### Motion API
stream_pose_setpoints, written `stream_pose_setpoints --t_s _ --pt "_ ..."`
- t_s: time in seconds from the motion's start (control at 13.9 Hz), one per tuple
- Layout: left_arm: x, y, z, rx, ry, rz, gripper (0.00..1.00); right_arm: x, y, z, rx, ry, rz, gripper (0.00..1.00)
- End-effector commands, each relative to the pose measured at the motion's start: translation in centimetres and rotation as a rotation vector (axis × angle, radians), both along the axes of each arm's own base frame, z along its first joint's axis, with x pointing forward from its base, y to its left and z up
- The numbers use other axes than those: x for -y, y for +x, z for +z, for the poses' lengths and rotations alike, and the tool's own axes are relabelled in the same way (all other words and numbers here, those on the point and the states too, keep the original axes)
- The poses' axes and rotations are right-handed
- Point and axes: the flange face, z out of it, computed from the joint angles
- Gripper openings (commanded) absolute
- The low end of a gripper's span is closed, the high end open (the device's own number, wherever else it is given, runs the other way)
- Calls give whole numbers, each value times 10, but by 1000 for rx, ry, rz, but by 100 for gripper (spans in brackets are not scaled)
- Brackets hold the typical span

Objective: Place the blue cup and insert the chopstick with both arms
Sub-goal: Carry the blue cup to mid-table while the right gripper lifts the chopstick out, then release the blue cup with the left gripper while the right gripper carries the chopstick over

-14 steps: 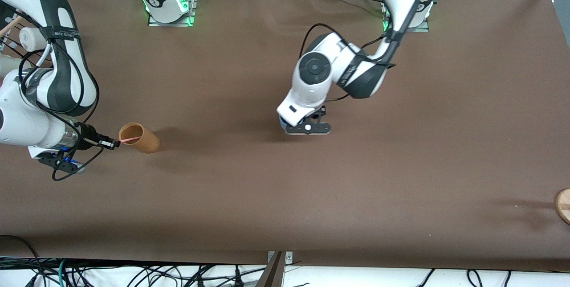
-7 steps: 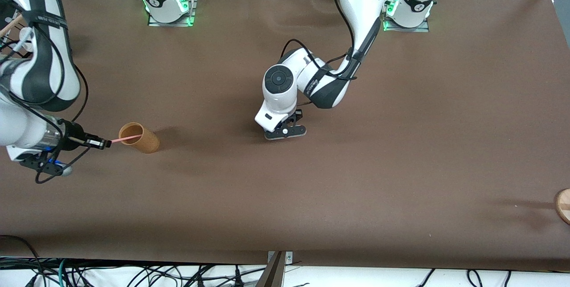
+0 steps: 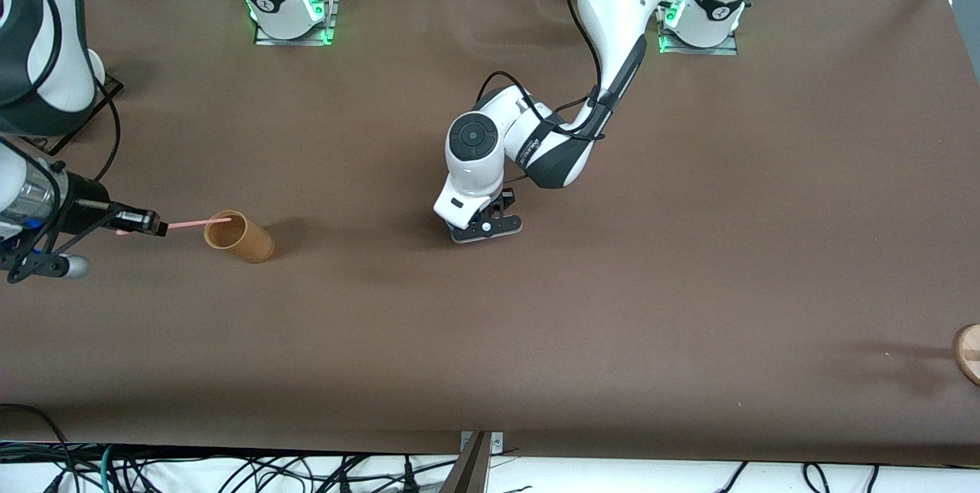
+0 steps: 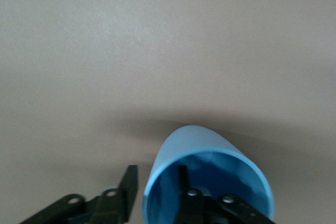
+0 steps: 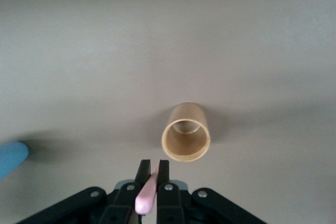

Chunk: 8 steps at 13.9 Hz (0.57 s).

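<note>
Left pincer (image 4: 157, 203): mid-surface, low, one finger inside the blue cup (image 4: 207, 179) and one outside, straddling its wall; whether it grips or has let go, I cannot tell. Cup apparently upright on the surface (image 3: 689, 263), ready to receive.

Right pincer (image 3: 157, 227): clenched on the chopstick (image 3: 195, 223), held upright, tip raised above the tan cup.

Changes: right pincer drawn back from the tan cup; left arm moved toward the right arm's end.
</note>
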Motion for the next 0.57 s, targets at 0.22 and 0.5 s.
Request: stream_pose_setpoints --t_s 0.22,0.5 --pt "-30 17 97 2 -5 -68 100 -52 -23 40 -10 12 -67 0" --pt "-96 51 196 88 -53 -139 100 -133 -34 37 -27 4 -146 0"
